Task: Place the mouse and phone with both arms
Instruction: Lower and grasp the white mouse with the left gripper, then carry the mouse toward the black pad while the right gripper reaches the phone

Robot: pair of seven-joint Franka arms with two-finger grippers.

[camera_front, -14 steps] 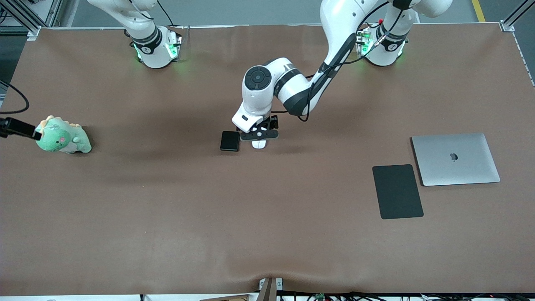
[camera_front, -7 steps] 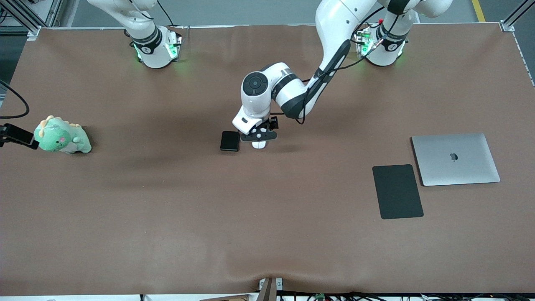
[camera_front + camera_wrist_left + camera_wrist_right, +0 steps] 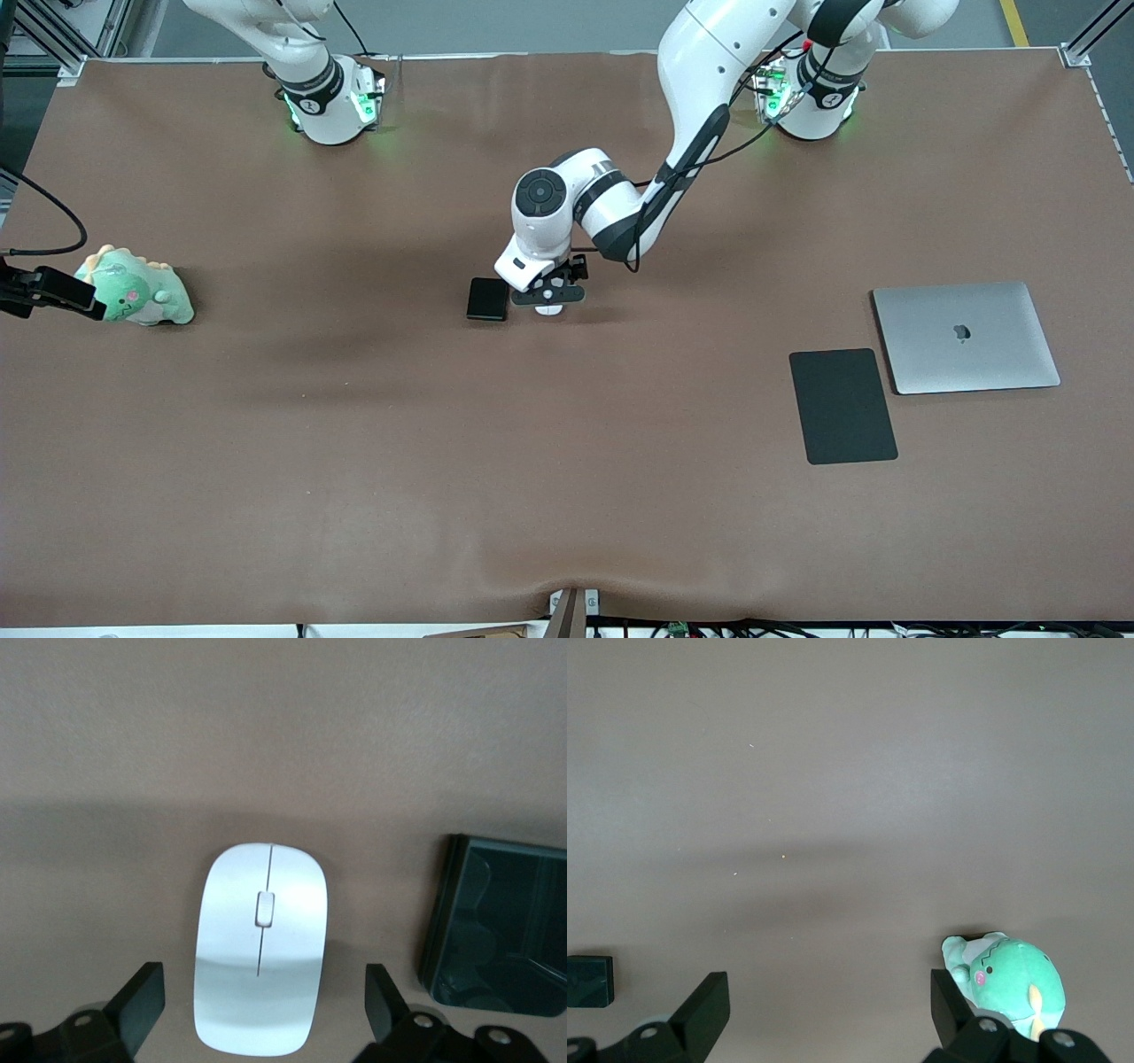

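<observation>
A brown table (image 3: 567,461) carries all the objects, with the two arm bases at its robot edge. The landmark is the mouse (image 3: 261,958), lying near the table's centre. The phone (image 3: 487,299) lies just beside the mouse, toward the right arm's end of the table, apart from it by a narrow strip of bare surface. The mouse pad (image 3: 842,406) and the closed laptop (image 3: 966,337) lie well apart from the mouse, toward the left arm's end. The left gripper (image 3: 264,1003) hangs directly over the mouse, its fingers spread wide and empty, one on each long flank of the mouse; in the left wrist view the mouse's long axis runs straight between them, so the closing line crosses its short width. No contact is visible. The left arm is plainly the nearer one to the mouse, and a straight descent appears to be all that the grasp calls for. The right gripper (image 3: 35,291), likewise spread wide and holding nothing, is high above the right arm's end of the table, well apart from the mouse.
</observation>
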